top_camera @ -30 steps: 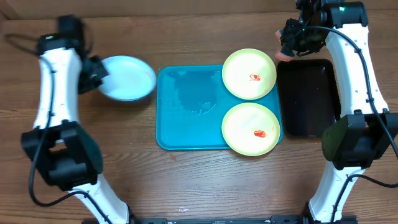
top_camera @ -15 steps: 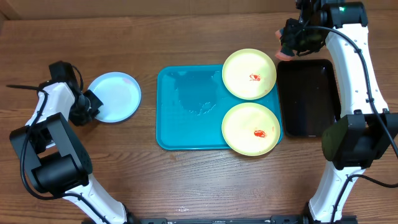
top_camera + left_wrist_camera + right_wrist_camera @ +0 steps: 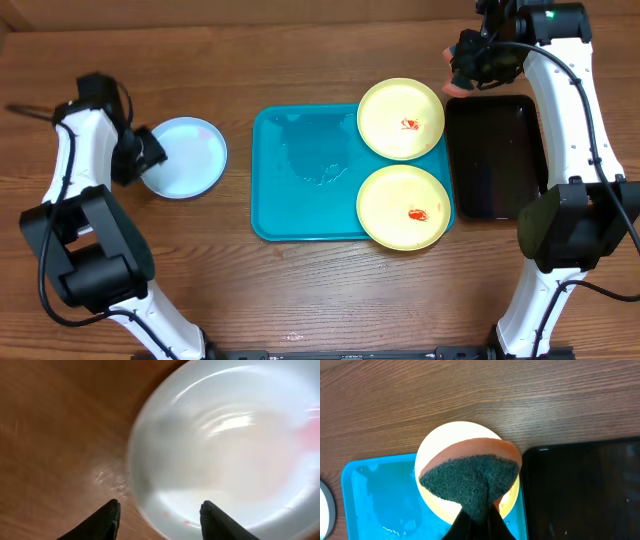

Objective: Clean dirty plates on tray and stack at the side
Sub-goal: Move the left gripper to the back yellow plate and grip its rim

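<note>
Blue plate (image 3: 184, 157) is sitting aside, left claw (image 3: 160, 506) apart; two smeared yellow plates (image 3: 403, 206) are waiting on the tray (image 3: 300, 205), right claw (image 3: 476, 521) clamping a sponge (image 3: 469, 474).

A brown wooden table (image 3: 300, 290), its grain running left to right, fills the overhead frame. Three things lie flat on it. At middle left sits a round plate (image 3: 184, 157) with a white centre and a light-blue rim, alone on the bare wood. In the centre lies a turquoise tray (image 3: 300, 200), a small gap from the plate. Just to its right, toward the upper right, lies a narrower black tray (image 3: 495, 160), long side running up and down the frame.
</note>
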Robot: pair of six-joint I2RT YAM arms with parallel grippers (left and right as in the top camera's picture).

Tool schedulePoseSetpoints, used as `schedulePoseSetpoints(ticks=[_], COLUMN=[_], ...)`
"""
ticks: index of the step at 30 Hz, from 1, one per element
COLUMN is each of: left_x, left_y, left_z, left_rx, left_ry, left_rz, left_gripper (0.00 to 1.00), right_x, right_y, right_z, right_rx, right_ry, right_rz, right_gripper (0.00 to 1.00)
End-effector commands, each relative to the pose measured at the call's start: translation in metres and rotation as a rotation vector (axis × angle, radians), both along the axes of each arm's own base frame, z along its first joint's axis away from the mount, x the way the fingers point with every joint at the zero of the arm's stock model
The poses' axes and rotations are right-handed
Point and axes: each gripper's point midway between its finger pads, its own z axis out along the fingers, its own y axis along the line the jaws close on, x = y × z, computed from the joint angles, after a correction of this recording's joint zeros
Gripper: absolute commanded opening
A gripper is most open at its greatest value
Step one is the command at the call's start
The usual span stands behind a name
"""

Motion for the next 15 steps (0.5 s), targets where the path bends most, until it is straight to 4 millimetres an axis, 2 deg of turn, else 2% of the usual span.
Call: schedulePoseSetpoints(ticks=[1, 2, 3, 4, 6, 7, 9, 11, 12, 15], left_x=[0.048, 0.06, 0.066, 0.075, 0.089, 0.095, 0.11, 0.118, 0.122, 0.129], left_y=[-0.056, -0.084, -0.1, -0.128, -0.165, -0.183, -0.233, -0.271, -0.297, -0.339], left_z=[0.052, 0.058, 0.06, 0.062, 0.062, 0.062, 0.058, 0.054, 0.05, 0.038], left_rx=[-0.044, -0.093, -0.115, -0.146, -0.164, -0.171, -0.189, -0.203, -0.21, -0.228], left_ry=[-0.179, -0.229, -0.254, -0.291, -0.337, -0.358, -0.418, -0.458, -0.483, -0.495], left_rz=[-0.281, -0.358, -0.393, -0.447, -0.488, -0.507, -0.579, -0.638, -0.683, -0.746], left_gripper=[0.63, 0.63, 0.63, 0.63, 0.65, 0.67, 0.72, 0.75, 0.75, 0.76], right_x=[0.002, 0.002, 0.002, 0.002, 0.002, 0.002, 0.002, 0.002, 0.002, 0.002], right_y=[-0.003, -0.003, -0.003, -0.003, -0.003, -0.003, -0.003, -0.003, -0.003, -0.003], right_z=[0.015, 0.015, 0.015, 0.015, 0.015, 0.015, 0.015, 0.015, 0.015, 0.015], right_rx=[-0.003, -0.003, -0.003, -0.003, -0.003, -0.003, -0.003, -0.003, -0.003, -0.003], right_ry=[-0.042, -0.042, -0.042, -0.042, -0.042, -0.042, -0.042, -0.042, -0.042, -0.041], right_rz=[-0.001, -0.001, -0.001, -0.001, -0.001, -0.001, -0.001, -0.001, -0.001, -0.001], right_gripper=[0.04, 0.04, 0.04, 0.04, 0.04, 0.04, 0.04, 0.04, 0.04, 0.04])
